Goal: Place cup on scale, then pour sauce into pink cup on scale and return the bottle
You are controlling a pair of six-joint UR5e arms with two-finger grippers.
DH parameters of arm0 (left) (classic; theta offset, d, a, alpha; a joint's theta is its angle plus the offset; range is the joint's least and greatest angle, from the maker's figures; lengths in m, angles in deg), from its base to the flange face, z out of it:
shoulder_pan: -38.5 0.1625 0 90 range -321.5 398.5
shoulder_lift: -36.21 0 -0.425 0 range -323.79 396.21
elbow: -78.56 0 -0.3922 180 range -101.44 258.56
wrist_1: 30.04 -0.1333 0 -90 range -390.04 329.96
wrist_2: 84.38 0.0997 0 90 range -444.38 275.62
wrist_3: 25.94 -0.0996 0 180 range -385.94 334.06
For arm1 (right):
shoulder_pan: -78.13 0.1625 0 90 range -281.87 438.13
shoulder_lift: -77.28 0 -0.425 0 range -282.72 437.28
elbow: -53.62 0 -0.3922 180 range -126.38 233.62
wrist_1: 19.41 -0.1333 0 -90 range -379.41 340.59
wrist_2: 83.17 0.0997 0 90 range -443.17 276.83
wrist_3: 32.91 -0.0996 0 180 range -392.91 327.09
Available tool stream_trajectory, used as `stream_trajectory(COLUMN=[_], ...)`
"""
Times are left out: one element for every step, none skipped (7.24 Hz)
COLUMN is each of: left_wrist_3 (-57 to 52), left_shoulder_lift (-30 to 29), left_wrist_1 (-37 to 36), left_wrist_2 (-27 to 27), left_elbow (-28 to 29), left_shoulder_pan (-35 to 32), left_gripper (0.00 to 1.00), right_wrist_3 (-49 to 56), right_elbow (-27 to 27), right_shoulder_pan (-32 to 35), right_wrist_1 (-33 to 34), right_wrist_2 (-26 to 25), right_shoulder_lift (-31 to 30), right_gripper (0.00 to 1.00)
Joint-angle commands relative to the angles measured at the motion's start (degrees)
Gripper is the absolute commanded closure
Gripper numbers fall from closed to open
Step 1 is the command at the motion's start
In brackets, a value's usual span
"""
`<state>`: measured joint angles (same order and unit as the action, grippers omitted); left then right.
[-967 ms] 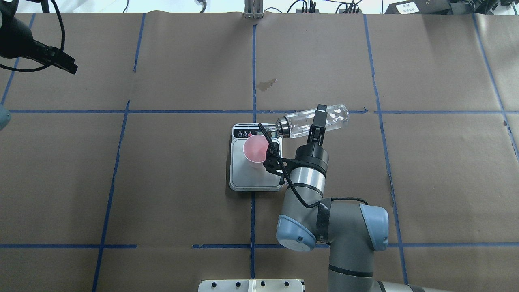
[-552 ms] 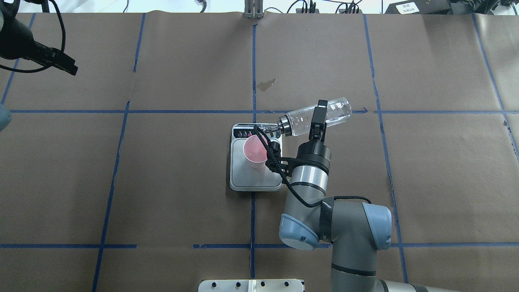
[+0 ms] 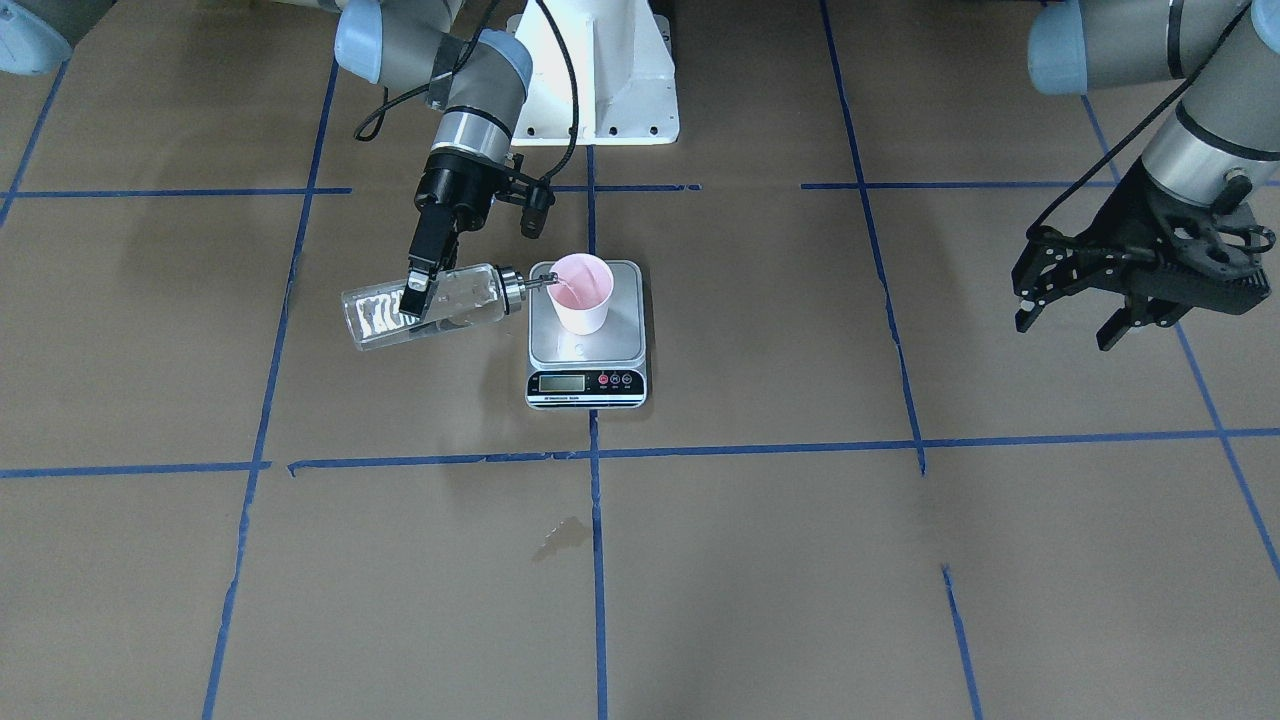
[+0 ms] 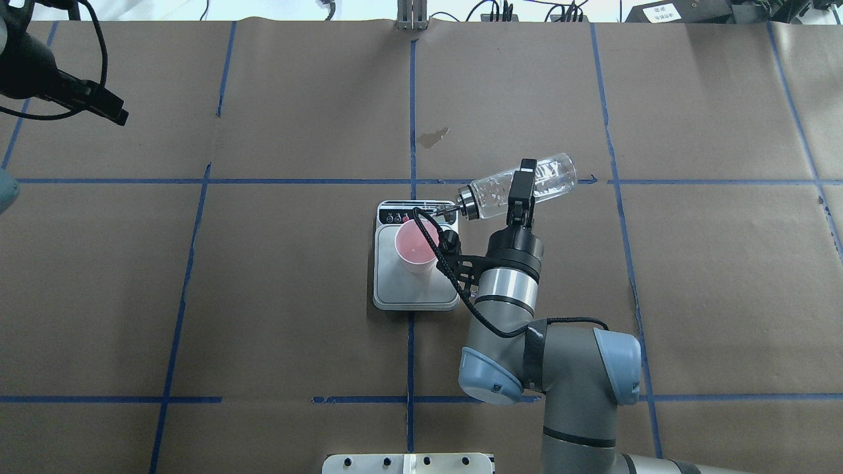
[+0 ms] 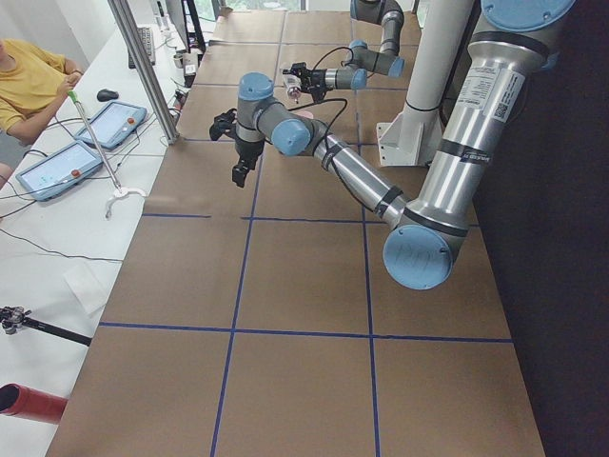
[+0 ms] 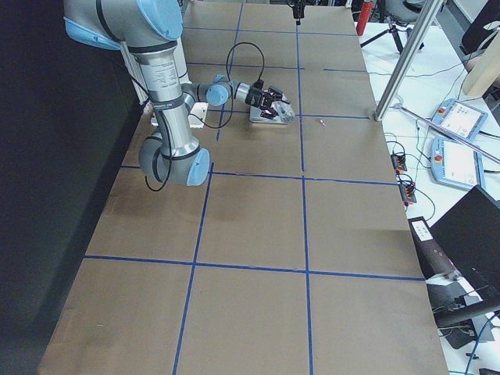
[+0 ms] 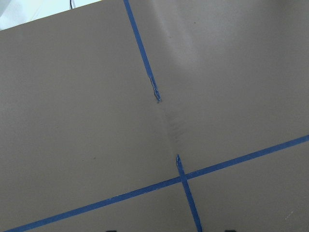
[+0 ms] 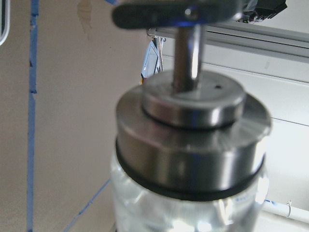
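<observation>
Clamping the right gripper (image 4: 520, 187) tight around the middle of a small clear glass cylindrical bottle (image 4: 552, 175) with a shiny silver metal pourer cap (image 4: 468, 203), one black finger lying across the glass in the overhead view. Holding that bottle tipped over, close to level, above the table and just beside the scale, cap end toward the cup. Reaching the thin spout to the rim of a small pale pink tapered cup (image 3: 581, 295), on the side toward the robot's right. Standing that cup upright on the brushed steel platform of a flat rectangular white kitchen scale (image 3: 586, 348), its black display strip turned away from the robot. Showing clear colourless liquid (image 3: 382, 314) through the glass; not possible to tell whether any is flowing. Hanging the left gripper (image 3: 1062, 328) well apart from all this, over brown paper (image 7: 72, 96) crossed by blue tape lines (image 7: 140, 48), fingers spread wide and gripping nothing.
</observation>
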<state>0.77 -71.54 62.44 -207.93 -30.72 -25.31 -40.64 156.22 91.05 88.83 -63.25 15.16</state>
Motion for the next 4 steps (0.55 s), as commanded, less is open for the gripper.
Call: stream_trajectory(left_wrist_3=[0.01,0.01,0.01,0.01], left_shoulder_lift=[0.00,0.00,0.00,-0.35], left_wrist_1=[0.07,0.07,0.16,0.16], left_wrist_2=[-0.47,-0.47,-0.47,-0.38], left_elbow=[0.03,-0.06,-0.06,-0.06], left_shoulder_pan=[0.00,0.00,0.00,0.00], left_gripper=[0.20,0.20,0.20,0.20], right_wrist_3=[-0.01,-0.44,-1.66,-6.03], right_elbow=[0.67,1.80,2.86,2.96], right_shoulder_pan=[0.01,-0.08,-0.08,-0.17], right_wrist_1=[-0.05,-0.05,-0.14,-0.14], right_wrist_2=[-0.06,-0.06,0.20,0.55], right_shoulder_lift=[-0.72,-1.07,-1.77,-1.95], right_gripper=[1.00,1.00,1.00,1.00])
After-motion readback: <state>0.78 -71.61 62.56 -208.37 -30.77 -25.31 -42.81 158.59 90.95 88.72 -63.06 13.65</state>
